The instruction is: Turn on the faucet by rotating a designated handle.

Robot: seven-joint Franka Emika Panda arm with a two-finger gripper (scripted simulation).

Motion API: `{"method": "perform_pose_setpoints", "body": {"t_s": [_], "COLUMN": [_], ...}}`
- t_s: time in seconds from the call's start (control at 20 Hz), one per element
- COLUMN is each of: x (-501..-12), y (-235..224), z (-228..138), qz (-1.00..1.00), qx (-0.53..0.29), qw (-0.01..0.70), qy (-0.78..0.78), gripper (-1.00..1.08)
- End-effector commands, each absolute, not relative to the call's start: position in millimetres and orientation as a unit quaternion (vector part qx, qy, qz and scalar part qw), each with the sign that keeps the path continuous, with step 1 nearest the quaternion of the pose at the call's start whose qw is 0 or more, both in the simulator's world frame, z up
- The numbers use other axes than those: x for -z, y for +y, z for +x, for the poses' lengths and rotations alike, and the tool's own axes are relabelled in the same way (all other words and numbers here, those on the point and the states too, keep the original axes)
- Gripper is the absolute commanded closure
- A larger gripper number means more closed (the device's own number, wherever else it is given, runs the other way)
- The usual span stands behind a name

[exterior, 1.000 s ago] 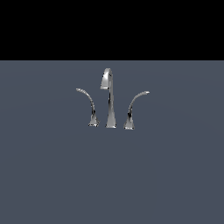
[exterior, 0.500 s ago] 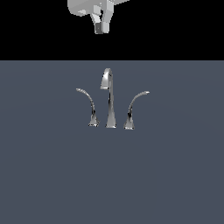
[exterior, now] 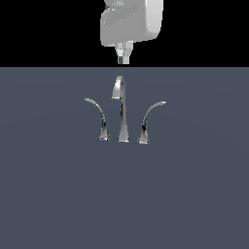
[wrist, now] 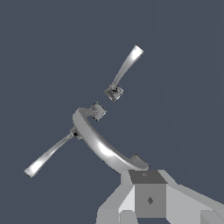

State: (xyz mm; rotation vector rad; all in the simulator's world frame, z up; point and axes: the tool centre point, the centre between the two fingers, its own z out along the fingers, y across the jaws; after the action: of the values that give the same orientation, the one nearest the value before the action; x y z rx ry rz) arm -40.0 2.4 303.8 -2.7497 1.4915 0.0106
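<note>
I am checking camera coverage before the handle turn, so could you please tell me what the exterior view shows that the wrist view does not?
Only the exterior view shows the white robot arm housing hanging above the set, the upright profile of the tall tapering chrome spout with its hooked top, and the black backdrop behind the grey surface.

Only the wrist view shows the set from above, with the levers' small square bases and the grey gripper close up; whether it is open is unclear.

Both show the spout and the two matching slim curved chrome levers.
</note>
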Motion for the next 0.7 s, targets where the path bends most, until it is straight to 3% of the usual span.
{"method": "perform_pose_setpoints", "body": {"t_s": [0.0,0.65], "x": [-291,-219], "y": [-5,-69], "z": [-26,40], "qz": [-0.862,-0.748], "qx": [-0.003,-0.001], "qw": [0.006,0.002], "qy": [0.507,0.664], "gripper": [1.08,1.08]}}
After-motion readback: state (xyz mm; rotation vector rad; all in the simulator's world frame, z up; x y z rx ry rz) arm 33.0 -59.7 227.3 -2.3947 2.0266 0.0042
